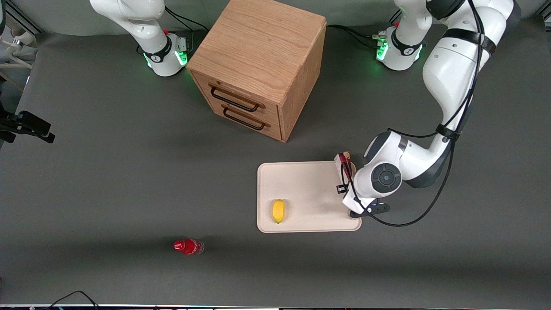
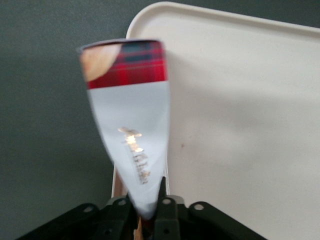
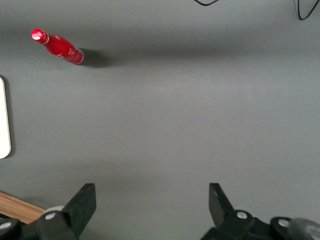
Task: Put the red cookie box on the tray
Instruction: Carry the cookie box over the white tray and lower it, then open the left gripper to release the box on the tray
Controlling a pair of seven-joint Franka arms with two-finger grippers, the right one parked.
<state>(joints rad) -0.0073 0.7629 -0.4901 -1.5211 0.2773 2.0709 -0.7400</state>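
Note:
My left gripper (image 1: 343, 187) is shut on one end of the red cookie box (image 1: 344, 161), over the tray's edge at the working arm's end. In the wrist view the box (image 2: 131, 125) reaches away from the fingers (image 2: 165, 206), showing a white label and a red plaid end with a cookie picture. It runs along the rim of the cream-white tray (image 2: 240, 125), partly over the grey table. Whether the box touches the tray (image 1: 310, 185) I cannot tell. In the front view the wrist hides most of the box.
A yellow lemon (image 1: 278, 211) lies on the tray near its front edge. A small red bottle (image 1: 188, 246) stands on the table toward the parked arm, nearer the camera. A wooden two-drawer cabinet (image 1: 258, 64) stands farther from the camera than the tray.

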